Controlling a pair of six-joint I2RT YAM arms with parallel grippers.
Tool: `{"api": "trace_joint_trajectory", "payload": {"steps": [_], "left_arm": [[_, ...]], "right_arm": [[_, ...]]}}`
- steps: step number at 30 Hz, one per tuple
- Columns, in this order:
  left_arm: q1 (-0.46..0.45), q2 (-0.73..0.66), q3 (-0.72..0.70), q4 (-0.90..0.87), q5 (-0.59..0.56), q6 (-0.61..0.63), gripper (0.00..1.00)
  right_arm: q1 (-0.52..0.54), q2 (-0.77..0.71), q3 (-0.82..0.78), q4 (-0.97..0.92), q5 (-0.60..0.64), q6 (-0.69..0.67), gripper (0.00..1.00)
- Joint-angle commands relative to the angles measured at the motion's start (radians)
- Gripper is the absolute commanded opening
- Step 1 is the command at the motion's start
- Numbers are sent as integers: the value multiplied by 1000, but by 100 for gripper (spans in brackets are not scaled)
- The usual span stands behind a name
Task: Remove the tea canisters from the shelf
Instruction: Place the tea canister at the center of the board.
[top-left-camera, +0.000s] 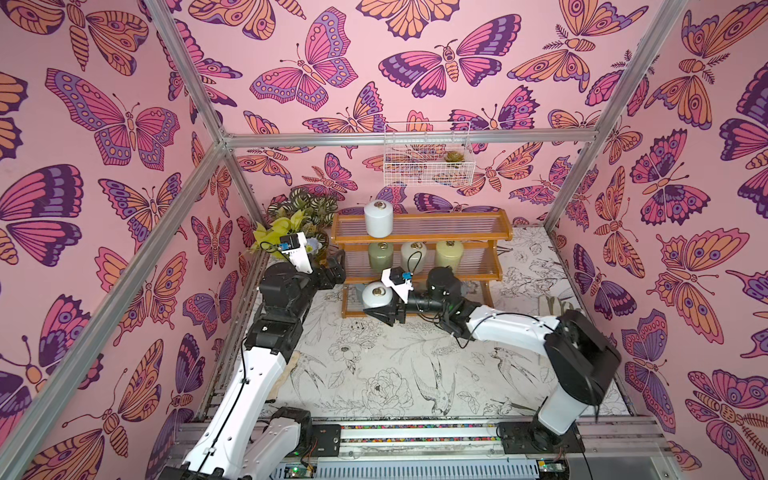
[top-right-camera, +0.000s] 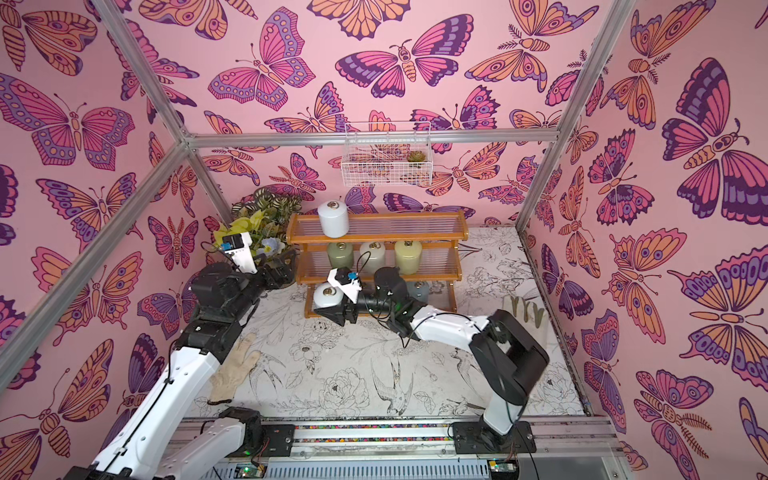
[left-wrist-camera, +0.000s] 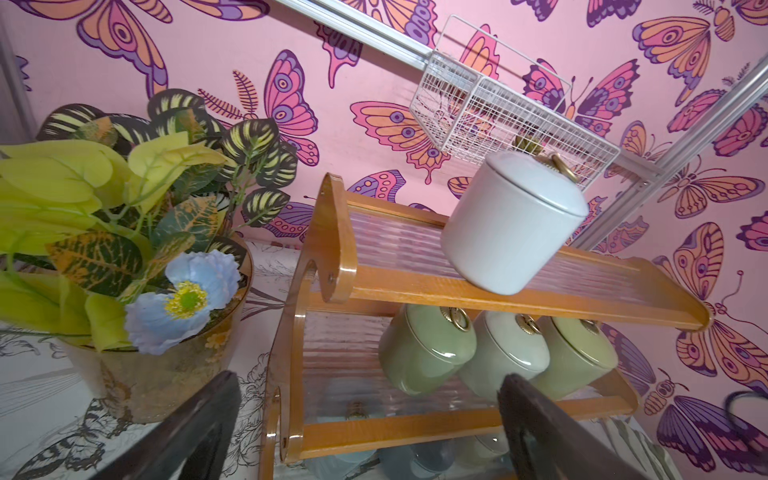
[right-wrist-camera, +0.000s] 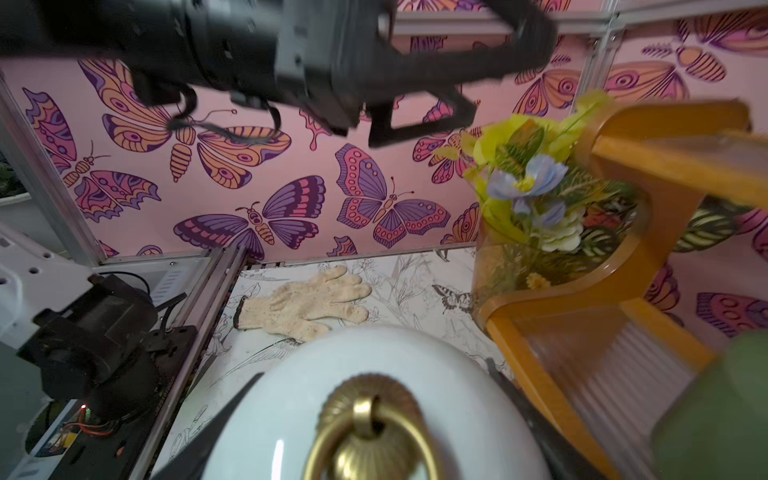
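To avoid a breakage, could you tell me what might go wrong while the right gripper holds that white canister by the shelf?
1. The right gripper grips the held white canister beside the shelf frame; a knock could jolt the top white canister near its tier's front edge.
2. The open left gripper hangs nearby, beside the vase; the arms could collide.
3. Set on the glove, the canister might tip.

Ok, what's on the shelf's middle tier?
A green canister, a cream canister and a yellow canister, upright, side by side. The right arm covers part of the tier's front edge.
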Motion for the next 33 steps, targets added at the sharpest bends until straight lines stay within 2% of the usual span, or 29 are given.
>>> {"api": "trace_joint_trajectory", "payload": {"steps": [1, 4, 12, 23, 30, 33], "left_arm": [[-3, -32, -7, -30, -84, -7, 100], [-2, -55, -19, -39, -113, -15, 100], [-2, -39, 0, -67, -88, -25, 100], [-2, 41, 27, -65, -11, -66, 100], [-2, 73, 41, -63, 49, -24, 100], [-1, 81, 36, -54, 74, -17, 100]], "right_arm": [[9, 83, 19, 359, 16, 121, 47], [21, 190, 23, 500, 37, 156, 47], [40, 363, 77, 528, 10, 130, 50], [52, 492, 107, 525, -12, 128, 52], [75, 558, 131, 527, 2, 107, 55], [82, 570, 129, 524, 4, 90, 59]]}}
